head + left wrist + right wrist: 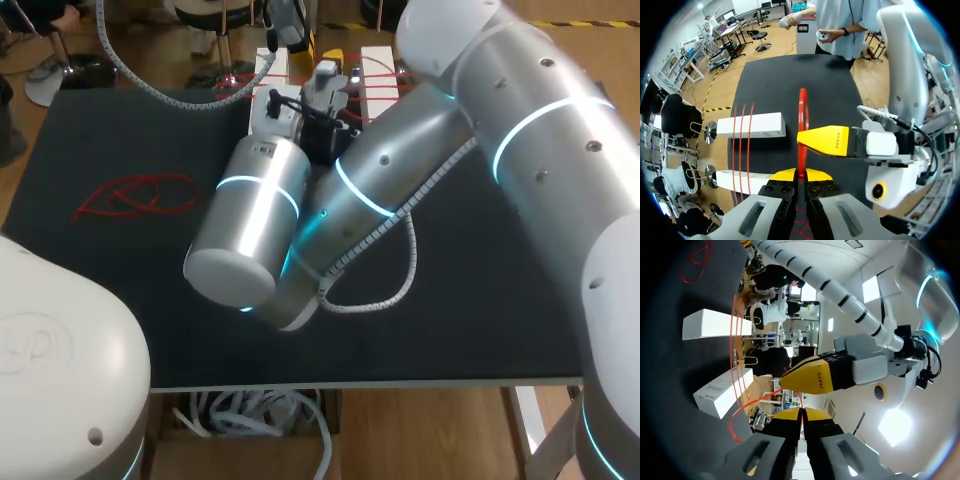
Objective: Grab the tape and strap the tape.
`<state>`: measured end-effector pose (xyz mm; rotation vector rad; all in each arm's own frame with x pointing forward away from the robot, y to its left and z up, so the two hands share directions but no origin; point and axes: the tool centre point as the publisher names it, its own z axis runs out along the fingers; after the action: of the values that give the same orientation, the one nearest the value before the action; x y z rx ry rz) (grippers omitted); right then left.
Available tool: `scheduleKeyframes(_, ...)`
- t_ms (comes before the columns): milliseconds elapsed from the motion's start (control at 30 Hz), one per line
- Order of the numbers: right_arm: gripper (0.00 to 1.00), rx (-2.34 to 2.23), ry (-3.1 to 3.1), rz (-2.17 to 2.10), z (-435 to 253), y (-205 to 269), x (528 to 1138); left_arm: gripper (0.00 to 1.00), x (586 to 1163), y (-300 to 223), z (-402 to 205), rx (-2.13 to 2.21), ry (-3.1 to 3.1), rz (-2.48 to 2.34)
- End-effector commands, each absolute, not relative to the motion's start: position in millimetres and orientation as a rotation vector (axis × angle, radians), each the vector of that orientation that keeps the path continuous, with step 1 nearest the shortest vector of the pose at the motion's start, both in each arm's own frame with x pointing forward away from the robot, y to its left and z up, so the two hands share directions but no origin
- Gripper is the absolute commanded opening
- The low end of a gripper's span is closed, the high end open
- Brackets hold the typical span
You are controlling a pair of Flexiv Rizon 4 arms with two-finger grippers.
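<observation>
A thin red tape strand (802, 117) curves loosely from my left gripper (800, 174), whose yellow tips are shut on it. In the right wrist view my right gripper (800, 413) is likewise shut on a fine red tape strand (755, 402) that curves off beside it. Each wrist view shows the other arm's yellow fingertip (825, 141) just ahead of its own, so the two grippers meet closely. In the head view they sit at the table's far edge, near two white blocks (375, 75), mostly hidden by my right arm (400, 180).
Two white blocks (757, 125) lie side by side with several red tape bands (741, 150) running across them. A loose tangle of red tape (135, 195) lies on the black mat (480, 310) at the left. My right arm's elbow hangs over the table's middle.
</observation>
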<state>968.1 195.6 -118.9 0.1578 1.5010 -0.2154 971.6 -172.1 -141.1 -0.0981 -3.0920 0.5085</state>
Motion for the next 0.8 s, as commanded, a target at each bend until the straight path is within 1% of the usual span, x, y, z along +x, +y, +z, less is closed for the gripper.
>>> scheduleKeyframes(33,0.00,0.150,1.499,-0.221,-121.3,197.6,966.3,0.00,971.7,-172.7,-140.0,-0.096,-3.092,0.502)
scheduleKeyframes(800,0.00,0.146,1.501,-0.226,-123.9,206.6,964.7,0.00,971.7,-172.7,-140.0,-0.096,-3.092,0.502)
